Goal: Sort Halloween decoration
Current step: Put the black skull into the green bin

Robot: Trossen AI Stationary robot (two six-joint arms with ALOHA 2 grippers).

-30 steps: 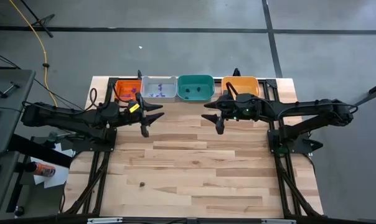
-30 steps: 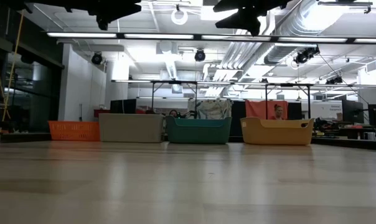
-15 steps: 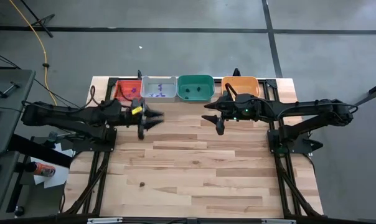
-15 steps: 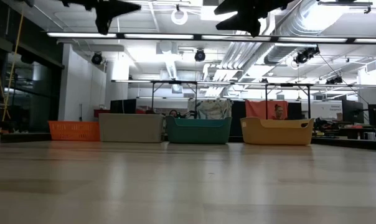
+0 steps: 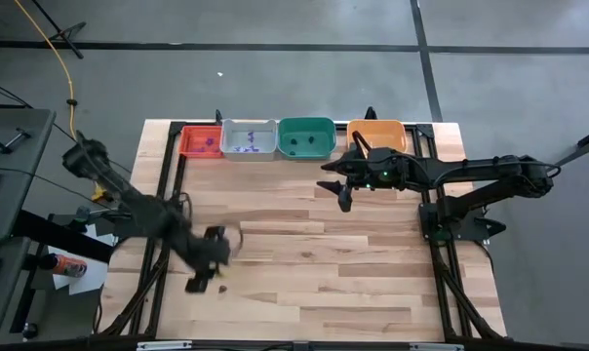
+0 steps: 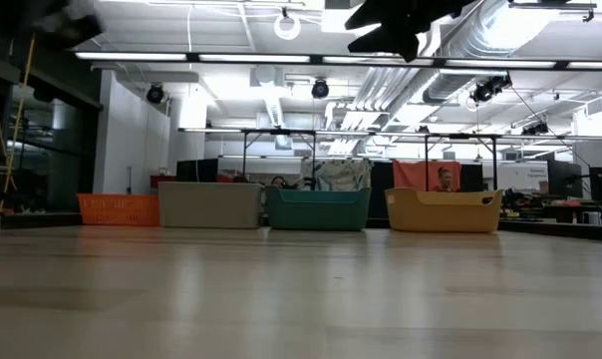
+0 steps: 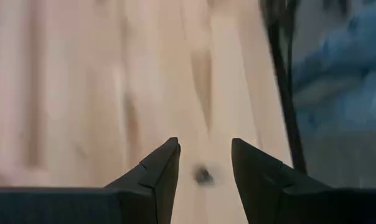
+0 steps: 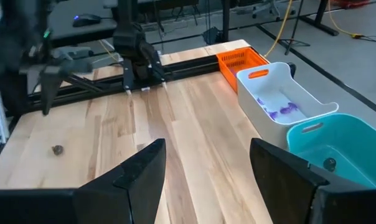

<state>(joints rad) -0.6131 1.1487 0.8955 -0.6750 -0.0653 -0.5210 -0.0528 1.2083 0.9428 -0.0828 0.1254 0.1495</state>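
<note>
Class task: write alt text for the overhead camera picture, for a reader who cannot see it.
Seen from above, the left gripper hangs open over the near left of the wooden table, just beside a small dark trinket. The right gripper waits open near the far edge, beside a row of four trays: red, grey, green and orange.

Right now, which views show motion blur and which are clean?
High view: left arm and left gripper smeared over the near-left table; right gripper crisp. Left wrist view: wood streaked, dark trinket between the open fingers a soft blob. Low view: blur only in the top-left corner. Right wrist view: sharp apart from the far arm.
</note>
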